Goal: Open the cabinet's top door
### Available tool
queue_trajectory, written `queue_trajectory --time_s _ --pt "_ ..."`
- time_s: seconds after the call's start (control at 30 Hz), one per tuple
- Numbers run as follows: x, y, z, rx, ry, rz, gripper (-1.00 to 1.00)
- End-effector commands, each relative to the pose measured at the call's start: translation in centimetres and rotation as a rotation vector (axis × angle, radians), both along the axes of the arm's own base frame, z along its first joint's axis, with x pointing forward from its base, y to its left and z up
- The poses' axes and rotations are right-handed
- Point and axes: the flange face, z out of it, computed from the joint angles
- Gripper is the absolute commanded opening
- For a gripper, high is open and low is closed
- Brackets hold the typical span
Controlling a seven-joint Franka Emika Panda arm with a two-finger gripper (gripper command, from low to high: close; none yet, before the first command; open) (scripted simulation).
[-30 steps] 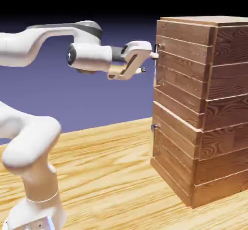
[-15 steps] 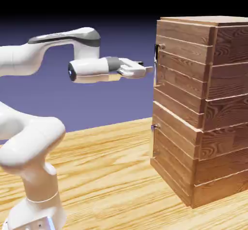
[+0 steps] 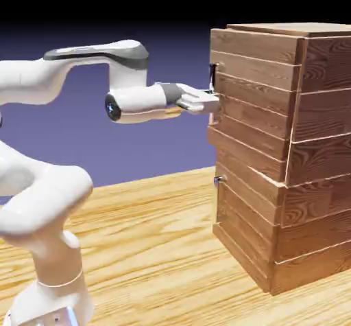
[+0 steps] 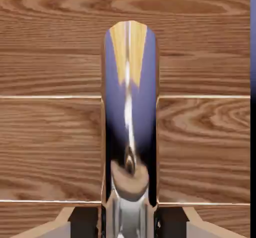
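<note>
The claw [image 3: 212, 101] is clamped on the handle [image 4: 130, 127], and the top door [image 3: 250, 105] now stands proud of the cabinet [image 3: 319, 153]. It's opening; more pull needed.

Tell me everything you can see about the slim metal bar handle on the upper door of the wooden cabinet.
The slim vertical metal bar handle is shiny, mirror-like, with a rounded top, reflecting blue-violet and wood tones. It stands upright near the free edge of the reddish-brown plank top door, which sits slightly ajar, its front edge out past the lower door. In the exterior view the white arm's gripper reaches it at the bar; in the hand view the bar runs down between the dark finger pads, apparently gripped.
</note>
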Motion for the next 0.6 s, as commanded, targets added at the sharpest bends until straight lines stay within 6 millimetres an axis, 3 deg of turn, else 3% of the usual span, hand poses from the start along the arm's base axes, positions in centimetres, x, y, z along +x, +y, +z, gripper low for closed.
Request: queue_trajectory --time_s 0.0,0.27,0.57 --pt "-0.6 -0.5 0.0 0.001 -0.001 0.029 -1.0" --pt "-4.5 -4.8 0.0 0.002 0.0 0.234 -1.0" --pt "-7.3 -9.7 0.0 0.002 0.0 0.433 -1.0"
